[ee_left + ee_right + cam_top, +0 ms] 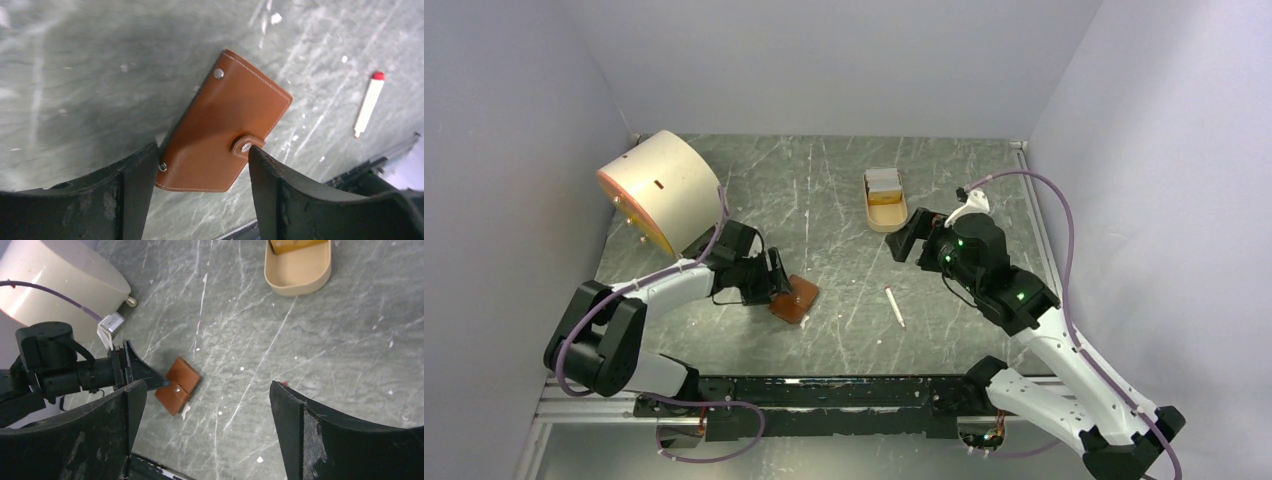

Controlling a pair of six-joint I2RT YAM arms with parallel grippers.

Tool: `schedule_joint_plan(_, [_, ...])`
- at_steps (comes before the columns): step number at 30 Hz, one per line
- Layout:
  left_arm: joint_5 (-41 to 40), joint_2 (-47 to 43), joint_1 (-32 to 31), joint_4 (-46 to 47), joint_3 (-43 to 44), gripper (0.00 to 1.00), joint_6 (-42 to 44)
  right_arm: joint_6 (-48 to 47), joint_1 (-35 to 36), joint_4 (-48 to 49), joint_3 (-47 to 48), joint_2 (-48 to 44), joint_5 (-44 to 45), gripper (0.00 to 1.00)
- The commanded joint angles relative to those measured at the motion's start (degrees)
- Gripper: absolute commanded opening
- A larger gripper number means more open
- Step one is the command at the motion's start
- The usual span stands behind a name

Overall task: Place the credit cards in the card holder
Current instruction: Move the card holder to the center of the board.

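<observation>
The card holder point(227, 117), a brown leather wallet snapped shut, lies on the grey table point(824, 200) at left of centre. My left gripper point(202, 150) straddles its near end. One fingertip point(147, 160) presses the edge by a rivet and the other touches the snap tab. From above, the left gripper point(779, 280) sits just left of the card holder point(796, 298). The credit cards point(883, 180) show as a pale stack in the far end of a tan tray point(888, 214). My right gripper point(902, 245) hangs wide open beside that tray, with nothing between its fingers point(287, 410).
A big cream drum point(659, 190) lies on its side at the back left, close behind the left arm. A thin white stick with a red tip point(894, 307) lies between the arms. Walls close in the table on three sides.
</observation>
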Motion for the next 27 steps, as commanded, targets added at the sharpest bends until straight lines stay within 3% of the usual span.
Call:
schedule_joint_plan(1, [10.37,0.21,-1.47,7.24,-2.92,0.69,-1.78,5.07,0.29,-1.21,-0.48,1.39,-1.73,0.96])
schedule_joint_plan(10, [20.88,0.18,-7.71,22.31,-7.3,0.62,-10.23,8.67,0.29,0.24,-2.3,8.13,-5.41,0.85])
schedule_joint_plan(14, [20.19,-2.72,-7.76,18.87,-5.78,0.64,-8.64,9.58,0.45,3.15,-4.15,10.47,-8.08,0.74])
schedule_joint_plan(18, [11.98,-10.15,-7.73,8.17,-1.97,0.67,-5.13,10.68,1.91,5.43,-5.99,13.1,-8.77,0.67])
schedule_joint_plan(22, [-1.46,-19.63,-7.7,-1.62,1.87,0.7,-3.31,11.84,4.58,6.53,-6.03,17.44,-7.52,0.55])
schedule_joint_plan(27, [-18.34,-30.5,-7.76,-12.97,6.42,0.87,-2.35,12.18,10.29,8.22,-3.79,24.41,-4.64,0.38])
